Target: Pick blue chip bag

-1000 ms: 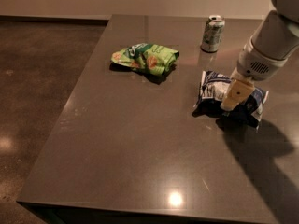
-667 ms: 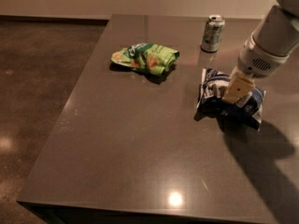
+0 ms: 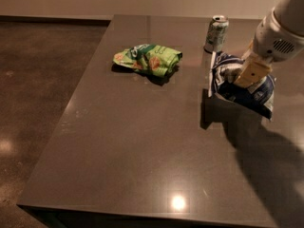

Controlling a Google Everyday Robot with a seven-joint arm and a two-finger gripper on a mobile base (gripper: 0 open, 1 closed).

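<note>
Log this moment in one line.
tool: right side of grey table, shut on dark navy-blue foil chip bag | bag: left edge appears raised | bright green snack bag, silver-green drink can: apart

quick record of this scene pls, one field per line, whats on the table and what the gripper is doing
table: dark grey top
green bag: lying left of centre, toward the far side
can: upright near the far edge, behind the blue chip bag
blue chip bag: right side, tilted, seems raised, shadow beneath
gripper: at the right, reaching down, shut on the blue chip bag
</note>
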